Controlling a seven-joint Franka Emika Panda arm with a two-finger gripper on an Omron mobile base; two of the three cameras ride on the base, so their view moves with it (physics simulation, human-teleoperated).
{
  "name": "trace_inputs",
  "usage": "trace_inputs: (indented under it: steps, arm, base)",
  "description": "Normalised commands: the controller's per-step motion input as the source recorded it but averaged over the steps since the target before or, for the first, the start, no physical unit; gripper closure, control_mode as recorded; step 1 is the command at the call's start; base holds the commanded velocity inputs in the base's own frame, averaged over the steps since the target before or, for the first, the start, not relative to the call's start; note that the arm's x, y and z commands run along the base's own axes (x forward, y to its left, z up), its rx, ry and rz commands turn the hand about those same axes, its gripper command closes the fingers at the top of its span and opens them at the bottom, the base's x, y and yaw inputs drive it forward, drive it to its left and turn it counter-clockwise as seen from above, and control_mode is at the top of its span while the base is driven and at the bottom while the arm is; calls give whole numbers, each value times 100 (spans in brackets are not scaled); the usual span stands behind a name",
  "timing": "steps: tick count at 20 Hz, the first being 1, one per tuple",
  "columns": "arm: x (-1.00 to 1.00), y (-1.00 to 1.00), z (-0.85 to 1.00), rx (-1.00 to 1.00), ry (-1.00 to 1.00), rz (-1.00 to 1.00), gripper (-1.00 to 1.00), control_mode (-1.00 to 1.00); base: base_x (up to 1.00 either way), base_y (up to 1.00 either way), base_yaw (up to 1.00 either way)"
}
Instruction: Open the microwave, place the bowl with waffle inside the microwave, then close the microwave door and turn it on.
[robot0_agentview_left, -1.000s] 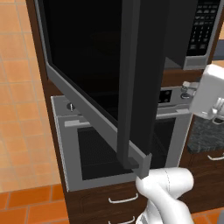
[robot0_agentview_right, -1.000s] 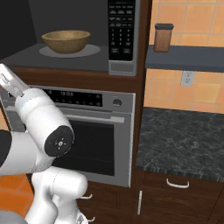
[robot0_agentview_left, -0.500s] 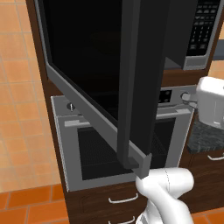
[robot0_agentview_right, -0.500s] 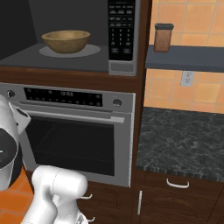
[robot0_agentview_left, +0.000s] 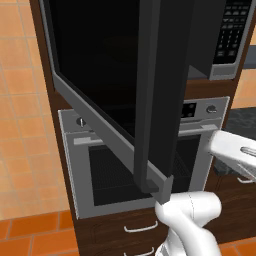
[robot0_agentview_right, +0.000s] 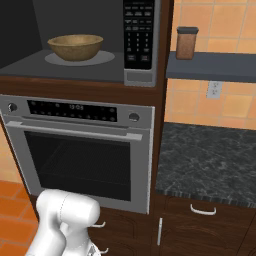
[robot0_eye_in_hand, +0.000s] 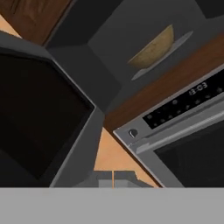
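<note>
Door (robot0_agentview_left: 125, 95) of the microwave (robot0_agentview_left: 220, 40) stands wide open in the left view. Right view: the bowl (robot0_agentview_right: 75, 46) sits on the plate inside. Hand view shows the bowl (robot0_eye_in_hand: 155, 46) above the oven (robot0_eye_in_hand: 183, 118); gripper state I cannot tell.

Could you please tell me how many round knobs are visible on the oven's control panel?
2: one knob at the left end of the oven panel and one knob at the right end, either side of the display. None appear hidden.
</note>
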Motion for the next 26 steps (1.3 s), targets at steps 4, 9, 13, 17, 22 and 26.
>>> trace_inputs:
  steps: [4,9,13,17,22,26]
  arm:
    - [-54,60,-22,-12,1,-30,100,-100]
    - [-11,33,-7,-5,0,-23,100,-100]
    - [-1,54,-40,-10,-12,0,100,-100]
    - [-2,88,-60,-23,-18,-7,100,-100]
    - [3,61,-30,-21,-5,-17,100,-100]
    - [-31,11,-8,-12,-14,-21,100,-100]
  base:
    - [0,0,0]
    - [0,0,0]
    - [0,0,0]
    - [0,0,0]
    - [0,0,0]
    - [0,0,0]
